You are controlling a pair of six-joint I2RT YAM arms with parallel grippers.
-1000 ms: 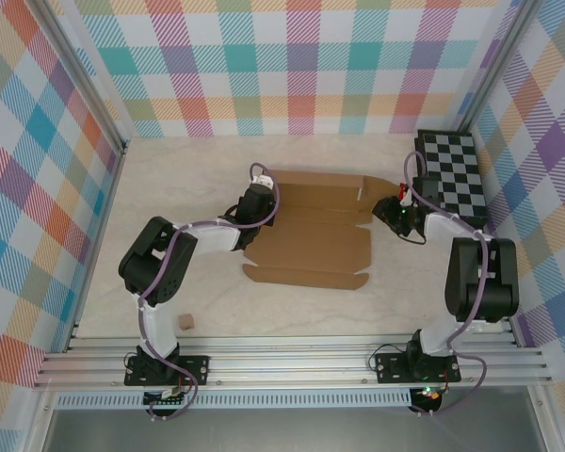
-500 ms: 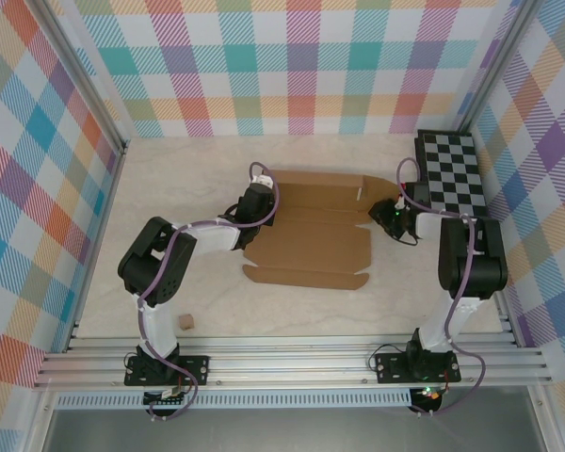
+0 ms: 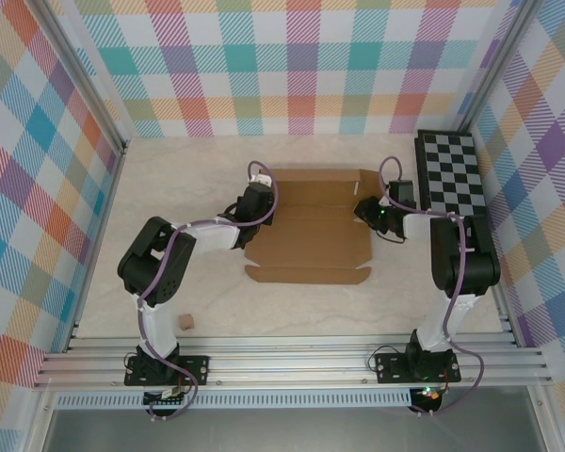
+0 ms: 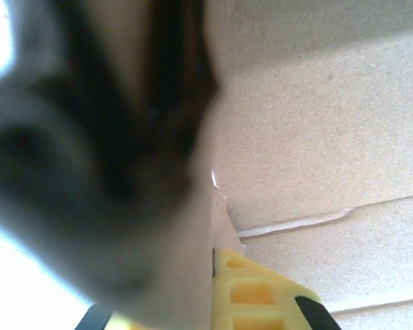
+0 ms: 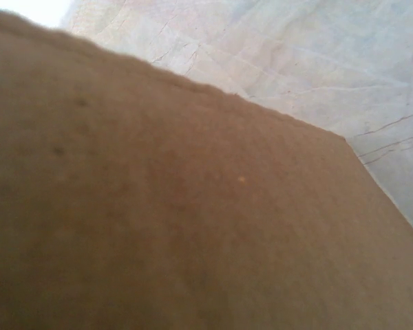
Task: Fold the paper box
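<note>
Plain brown die-cut cardboard paper box (image 3: 311, 231) lies mostly flat in the middle of the pale marble-patterned table (image 3: 169, 179). Its long axis runs left-right in the top view, with creased panels stacked near to far and a narrow flap strip along the near edge. The far-right corner flap looks slightly raised, not certain.

The left gripper (image 3: 258, 204) sits at the box's left end, on the far half, touching or overlapping the edge. Its wrist view is very close: a yellow ribbed finger pad (image 4: 255, 297) against the cardboard beside a slit, the rest a dark blur. Most likely it is pinching the cardboard.

The right gripper (image 3: 366, 209) sits at the opposite end, at the right edge by the far-right flap. Its wrist view has cardboard pressed up near the lens with a table strip beyond, no fingers visible, so clench state cannot be told.

Key relation: the box lies between the two grippers, one per short end, equally near. My judgement is that the next fold turns on lifting the end flaps inward along that long axis.

A black-and-white checkered board (image 3: 452, 174) is just beyond the right arm. A small tan cube (image 3: 184, 322) is well apart, near left.
</note>
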